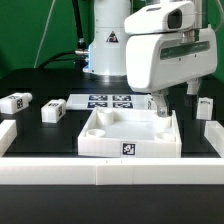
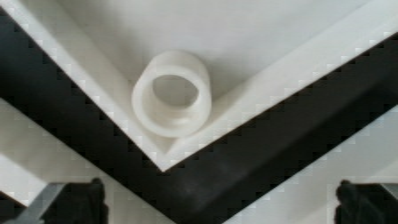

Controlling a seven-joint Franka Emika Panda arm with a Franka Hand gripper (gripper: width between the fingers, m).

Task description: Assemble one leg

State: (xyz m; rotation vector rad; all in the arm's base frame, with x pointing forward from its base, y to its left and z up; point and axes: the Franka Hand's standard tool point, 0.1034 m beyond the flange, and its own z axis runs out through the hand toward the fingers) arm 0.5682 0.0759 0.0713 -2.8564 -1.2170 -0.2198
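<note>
The large white tray-like piece (image 1: 105, 146) lies in the middle of the table. My gripper (image 1: 163, 104) hangs by its near corner at the exterior view's right. In the wrist view that corner's round hole (image 2: 173, 92) sits straight ahead of my gripper (image 2: 217, 205). Its dark fingers (image 2: 79, 202) stand wide apart at the frame's edges with nothing between them. Two legs lie at the exterior view's left, one white block (image 1: 17, 102) and another (image 1: 52, 111). A third leg (image 1: 205, 106) lies at the right.
The marker board (image 1: 108, 101) lies behind the tray-like piece. A low white wall (image 1: 110, 176) runs along the front, with white side pieces at the left (image 1: 8, 134) and right (image 1: 213, 134). The robot base (image 1: 105, 45) stands at the back.
</note>
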